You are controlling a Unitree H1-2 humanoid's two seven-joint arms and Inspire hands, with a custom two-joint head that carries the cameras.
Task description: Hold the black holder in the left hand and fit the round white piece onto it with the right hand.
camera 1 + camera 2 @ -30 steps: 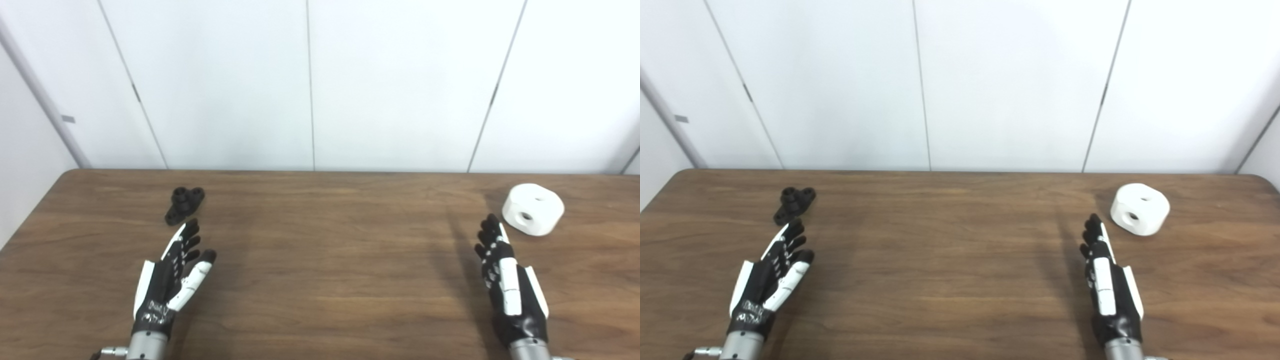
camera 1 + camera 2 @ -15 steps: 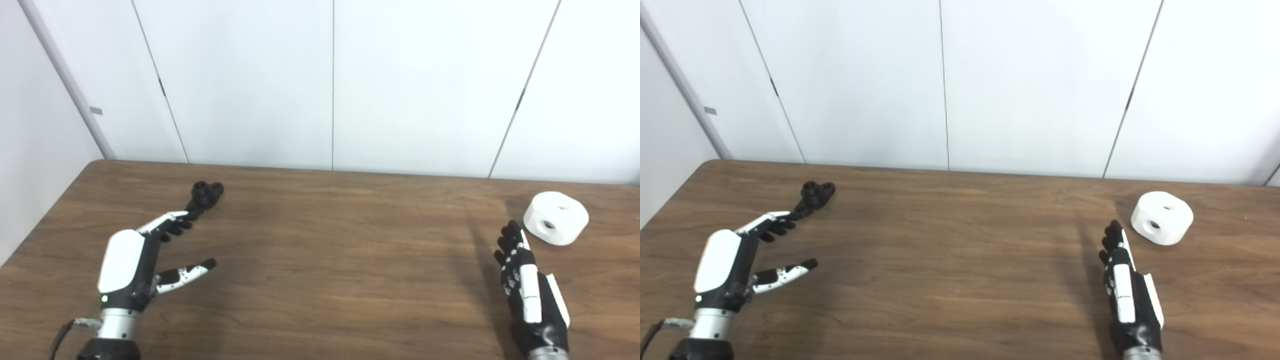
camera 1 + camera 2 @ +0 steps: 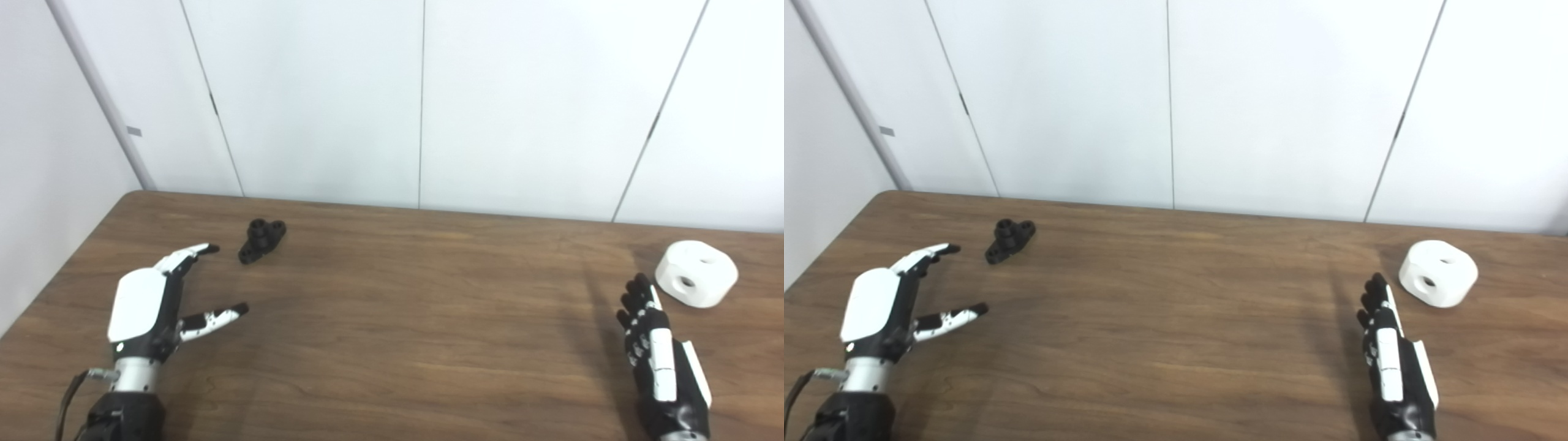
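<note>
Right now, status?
Left hand open, short of black holder. Right hand open beside round white piece. Both parts on table, nothing between.

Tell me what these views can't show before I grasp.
- Holder: too small and dark in both views; its mating side is unreadable.
- White piece: underside hidden against the table.
- Right hand: wrist cut off by the bottom edge.
- Left hand: palm faces away.
</note>
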